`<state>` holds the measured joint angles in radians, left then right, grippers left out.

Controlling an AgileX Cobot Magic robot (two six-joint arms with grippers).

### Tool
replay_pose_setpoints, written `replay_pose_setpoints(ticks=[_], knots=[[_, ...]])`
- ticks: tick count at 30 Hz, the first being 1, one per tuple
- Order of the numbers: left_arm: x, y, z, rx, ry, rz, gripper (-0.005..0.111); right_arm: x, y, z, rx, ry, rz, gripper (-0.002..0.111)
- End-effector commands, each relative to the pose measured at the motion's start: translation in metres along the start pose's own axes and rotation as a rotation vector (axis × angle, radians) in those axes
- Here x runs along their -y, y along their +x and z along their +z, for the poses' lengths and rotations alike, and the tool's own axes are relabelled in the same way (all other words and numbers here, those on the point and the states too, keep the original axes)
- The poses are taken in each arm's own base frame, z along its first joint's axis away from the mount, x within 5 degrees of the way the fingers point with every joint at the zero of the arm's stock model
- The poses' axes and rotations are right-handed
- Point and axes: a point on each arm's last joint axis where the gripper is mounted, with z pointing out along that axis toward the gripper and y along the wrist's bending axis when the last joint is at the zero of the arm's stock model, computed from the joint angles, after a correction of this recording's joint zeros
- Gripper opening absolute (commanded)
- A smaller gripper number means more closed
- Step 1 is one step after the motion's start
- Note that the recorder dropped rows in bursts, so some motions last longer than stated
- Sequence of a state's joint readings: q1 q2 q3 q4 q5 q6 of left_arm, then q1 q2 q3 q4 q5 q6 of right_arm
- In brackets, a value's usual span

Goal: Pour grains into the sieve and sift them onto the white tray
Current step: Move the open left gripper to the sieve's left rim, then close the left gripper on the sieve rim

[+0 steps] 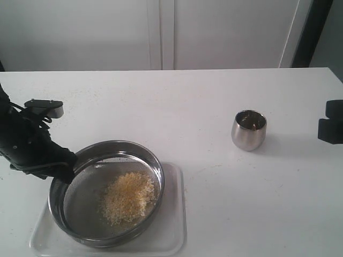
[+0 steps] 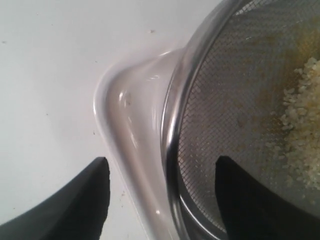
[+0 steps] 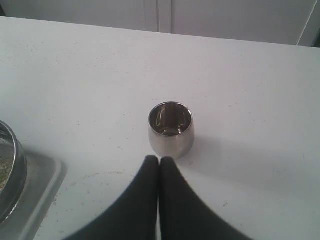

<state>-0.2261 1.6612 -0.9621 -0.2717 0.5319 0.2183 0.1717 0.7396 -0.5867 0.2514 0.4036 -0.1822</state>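
Sieve (image 1: 84,201) sits lower left in the exterior view, on the white tray (image 1: 172,214), which pokes out round it at btm & right. Grains (image 1: 128,197) lie heaped on the mesh, right of ctr, yellow mixed w/ paler bits; the rest of the mesh is bare. Left gripper (image 1: 67,165) is at the sieve's left rim, jaws spread wide. In its wrist view one finger (image 2: 75,205) is outside the rim, the other (image 2: 250,200) inside over the mesh, neither clearly touching the steel. Steel cup (image 1: 248,130) stands upright right of ctr on the table (image 1: 187,101), well apart from the tray. Right gripper (image 3: 159,162) hangs high over the table, well away from the cup, fingers pressed together, holding nothing.
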Motion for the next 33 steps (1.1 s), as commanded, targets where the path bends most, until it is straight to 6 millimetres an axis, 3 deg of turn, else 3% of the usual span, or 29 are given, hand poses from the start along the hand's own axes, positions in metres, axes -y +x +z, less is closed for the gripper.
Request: replay_pose_setpoints(ticks=[1,8,15,24,33], knots=[[0.002,-0.002,0.002,0.001,0.009,-0.012,0.061,0.0,0.001,0.0,0.005,0.002,0.004,0.0],[0.0,-0.003,0.011,-0.008,0.004,-0.025,0.06,0.0,0.001,0.0,0.007,0.003,0.004,0.0],[0.015,-0.007,0.016,0.022,-0.004,0.017,0.06,0.0,0.001,0.0,0.007,0.003,0.004,0.0],[0.01,-0.007,0.016,0.014,-0.053,0.018,0.06,0.0,0.001,0.0,0.007,0.003,0.004,0.0],[0.009,-0.006,0.022,-0.006,-0.051,-0.001,0.045,0.0,0.001,0.0,0.008,0.001,0.008,0.0]])
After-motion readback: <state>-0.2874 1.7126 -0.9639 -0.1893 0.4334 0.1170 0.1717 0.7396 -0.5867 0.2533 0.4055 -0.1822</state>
